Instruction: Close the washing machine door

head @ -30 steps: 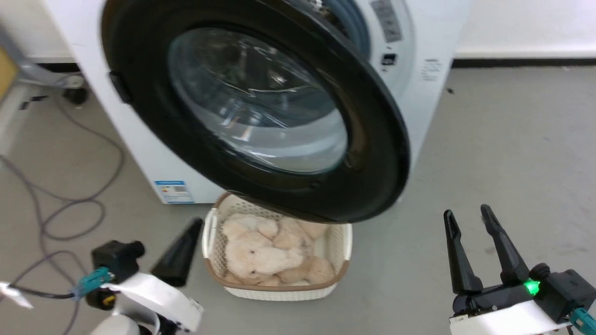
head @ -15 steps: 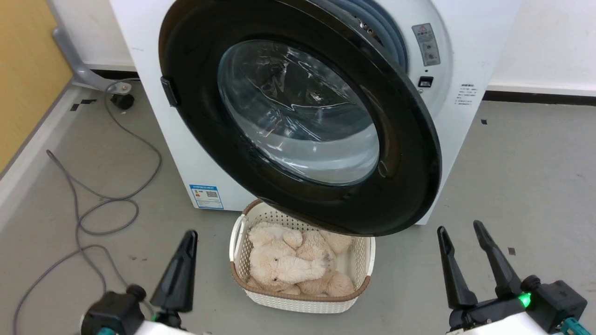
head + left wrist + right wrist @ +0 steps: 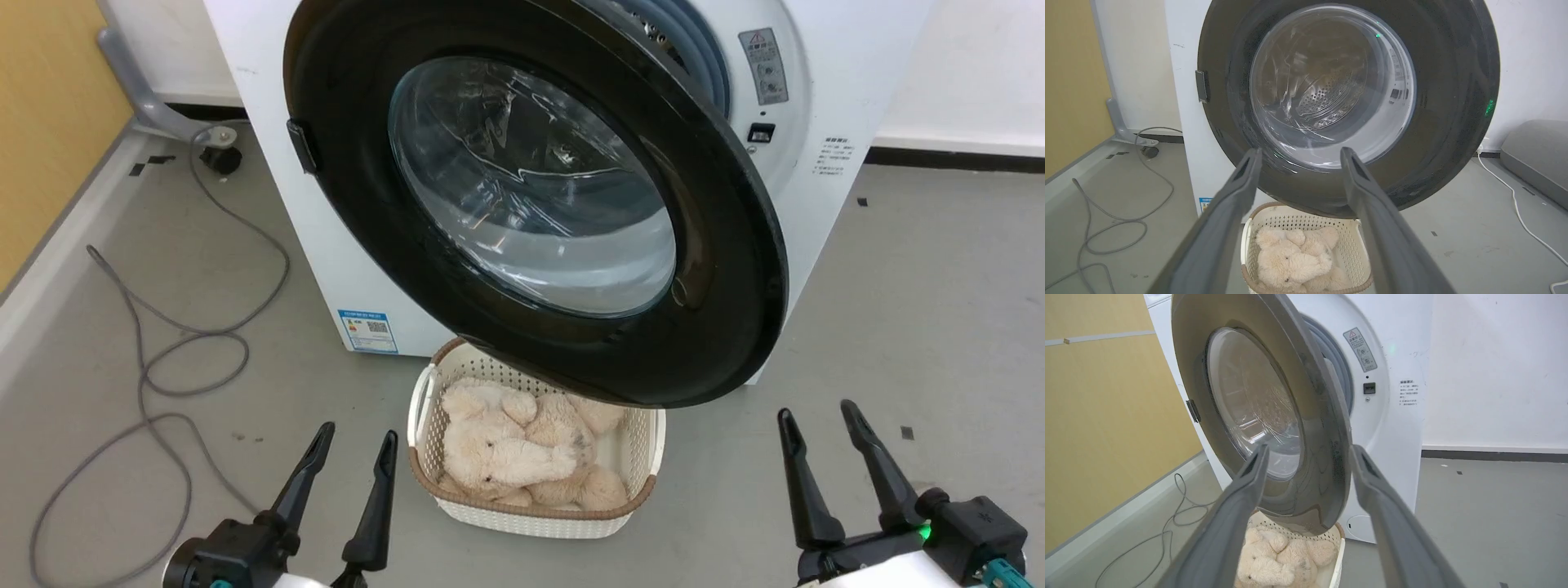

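The washing machine door [image 3: 531, 180], a round black ring around a bulging clear window, stands part open, hinged at its left with the free edge swung out to the right. Behind it is the white washing machine [image 3: 326, 245] with grey gasket [image 3: 694, 41] showing at the upper right. My left gripper [image 3: 357, 433] is open low at the left, short of the door. My right gripper [image 3: 817, 408] is open at the lower right, below the door's free edge. The left wrist view faces the door [image 3: 1347, 81] between open fingers [image 3: 1301, 151]. The right wrist view has the door's edge [image 3: 1331, 428] between open fingers [image 3: 1309, 448].
A cream perforated basket [image 3: 641, 457] holding beige plush toys [image 3: 506, 449] sits on the floor under the door, between my grippers. A grey cable [image 3: 163, 359] loops on the floor at the left by a yellow wall [image 3: 49, 122]. A grey pad [image 3: 1535, 155] lies at the right.
The head camera has shifted, so the whole scene sits further right and lower. My left gripper has opened, with both fingers showing. The door's angle looks unchanged.
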Controlling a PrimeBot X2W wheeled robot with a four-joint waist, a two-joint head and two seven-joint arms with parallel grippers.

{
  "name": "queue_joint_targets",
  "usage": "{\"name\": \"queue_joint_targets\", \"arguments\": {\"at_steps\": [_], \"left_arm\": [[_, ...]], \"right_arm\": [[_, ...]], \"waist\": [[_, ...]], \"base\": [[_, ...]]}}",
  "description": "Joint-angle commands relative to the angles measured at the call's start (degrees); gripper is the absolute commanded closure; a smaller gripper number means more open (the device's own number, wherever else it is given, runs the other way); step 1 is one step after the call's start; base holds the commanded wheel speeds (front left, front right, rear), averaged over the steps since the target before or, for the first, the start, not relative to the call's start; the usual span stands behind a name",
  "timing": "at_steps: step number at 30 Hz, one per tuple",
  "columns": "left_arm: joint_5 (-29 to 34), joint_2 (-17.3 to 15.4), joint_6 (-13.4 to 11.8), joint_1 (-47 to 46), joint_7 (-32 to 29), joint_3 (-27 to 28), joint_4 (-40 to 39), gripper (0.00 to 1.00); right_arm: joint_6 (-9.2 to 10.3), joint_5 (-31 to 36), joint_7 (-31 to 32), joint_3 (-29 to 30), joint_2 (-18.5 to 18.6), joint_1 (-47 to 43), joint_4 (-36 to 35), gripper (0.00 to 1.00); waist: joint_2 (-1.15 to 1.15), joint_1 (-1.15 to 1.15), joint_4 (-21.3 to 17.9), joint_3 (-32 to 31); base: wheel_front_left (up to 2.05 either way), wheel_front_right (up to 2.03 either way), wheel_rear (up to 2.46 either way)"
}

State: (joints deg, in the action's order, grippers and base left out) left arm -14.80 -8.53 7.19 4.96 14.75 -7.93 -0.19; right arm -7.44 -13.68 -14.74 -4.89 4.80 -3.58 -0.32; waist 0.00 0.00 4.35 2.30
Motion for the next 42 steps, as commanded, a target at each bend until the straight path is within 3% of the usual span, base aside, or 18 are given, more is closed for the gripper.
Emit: {"name": "queue_joint_targets", "arguments": {"at_steps": [1, 2, 3, 8, 19, 34, 42], "left_arm": [[0.29, 0.3, 0.18, -0.93, 0.24, 0.19, 0.03, 0.0], [0.38, 0.45, 0.21, -1.18, 0.24, 0.2, -0.04, 0.0], [0.46, 0.58, 0.23, -1.42, 0.24, 0.21, -0.12, 0.0], [0.56, 0.73, 0.27, -2.75, 0.25, -0.55, -0.83, 0.0], [0.3, 0.05, 0.29, -7.09, 0.25, -2.4, -1.57, 0.0], [0.4, 0.57, 0.29, -12.34, 0.25, -4.61, -2.47, 0.0], [0.28, 0.68, 0.29, -14.48, 0.25, -4.98, -2.88, 0.0]], "right_arm": [[-0.05, 1.0, -0.26, 0.41, -0.09, 0.13, 0.64, 0.0], [-0.05, 1.26, -0.26, 0.6, -0.13, 0.3, 0.84, 0.65], [-0.05, 1.59, -0.26, 0.76, -0.11, 0.54, 0.89, 1.0], [-0.05, 2.29, -0.26, -2.78, 3.35, 2.93, 0.92, 1.0], [-0.05, -2.76, 1.88, -13.36, 16.44, 17.46, 5.36, 1.0], [-0.05, -10.78, 7.68, -13.27, 26.17, 35.86, 13.09, 1.0], [-0.05, -14.99, 12.43, -10.34, 28.07, 47.97, 17.49, 1.0]], "waist": [[0.0, 0.0, 0.21, 0.42], [0.0, 0.0, 0.34, 0.75], [0.0, 0.0, 0.47, 1.07], [0.0, 0.0, 1.14, 3.47], [0.0, 0.0, 3.59, 11.23], [0.0, 0.0, 7.51, 20.29], [0.0, 0.0, 8.31, 24.29]], "base": [[0.0, 0.0, 0.0], [0.0, 0.0, 0.0], [0.0, 0.0, 0.0], [0.0, 0.0, 0.0], [0.0, 0.0, 0.0], [0.0, 0.0, 0.0], [0.0, 0.0, 0.0]]}}
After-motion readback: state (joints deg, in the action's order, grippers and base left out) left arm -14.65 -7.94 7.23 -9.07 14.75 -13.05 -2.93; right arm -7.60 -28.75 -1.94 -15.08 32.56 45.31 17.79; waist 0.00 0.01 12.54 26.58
